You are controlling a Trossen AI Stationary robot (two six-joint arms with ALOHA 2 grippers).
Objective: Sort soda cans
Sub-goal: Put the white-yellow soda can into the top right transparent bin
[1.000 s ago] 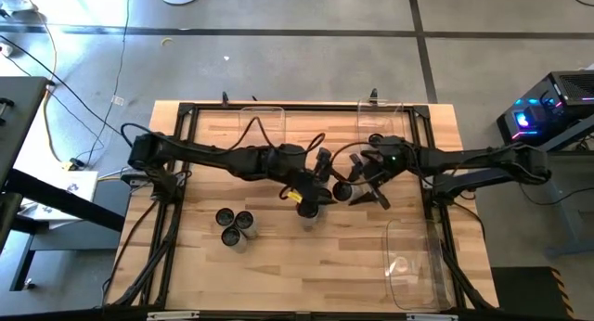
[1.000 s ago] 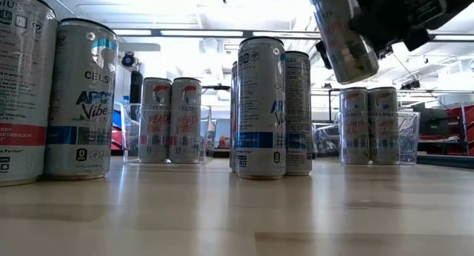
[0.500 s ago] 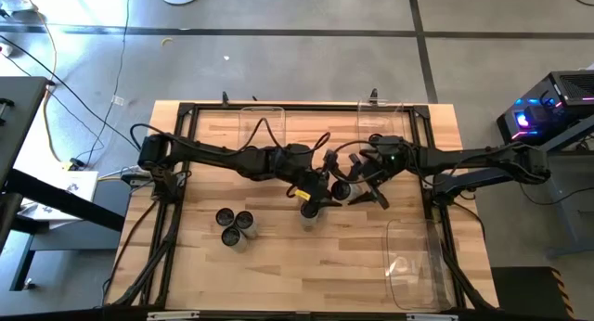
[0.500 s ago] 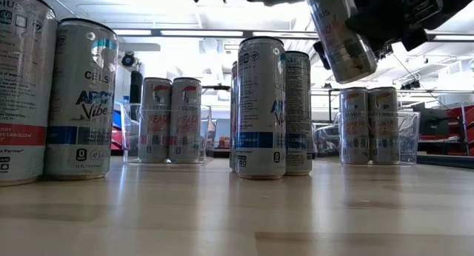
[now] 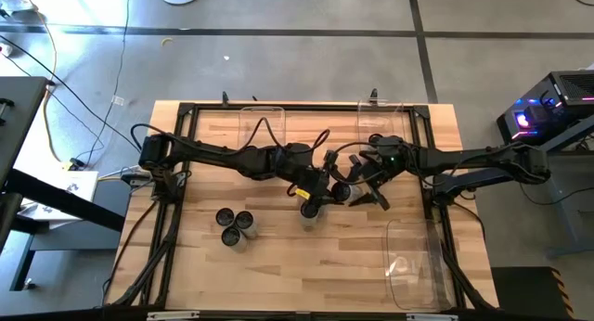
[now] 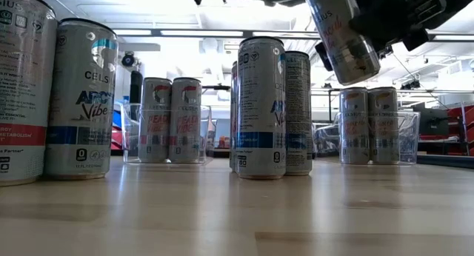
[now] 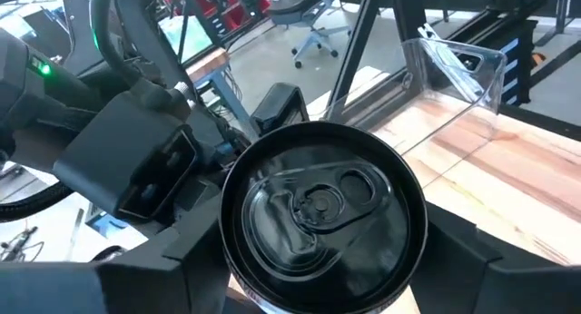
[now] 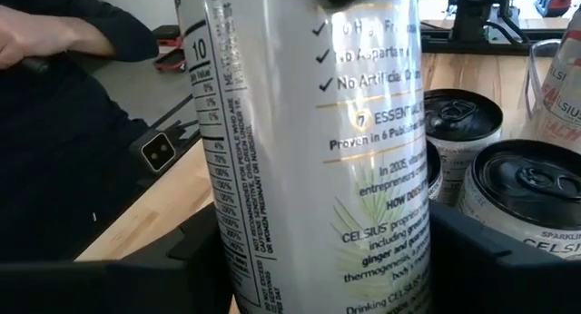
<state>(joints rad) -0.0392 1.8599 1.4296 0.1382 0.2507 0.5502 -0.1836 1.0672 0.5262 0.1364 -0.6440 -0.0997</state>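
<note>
- The right gripper (image 5: 351, 190) is clamped on a soda can (image 6: 342, 35), held tilted in the air above the middle of the bench (image 5: 325, 256).
- The left gripper (image 5: 320, 193) has its fingers on either side of that can's dark top (image 7: 324, 212) (whether they press it, I cannot tell).
- More cans (image 5: 235, 225) stand grouped nearer the bench's left edge.

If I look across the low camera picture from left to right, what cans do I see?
A red-label can and a blue-label can close up → two red-label cans in a clear bin → blue-label cans in the middle → a tilted can held up in the air → two red-label cans in another bin.
</note>
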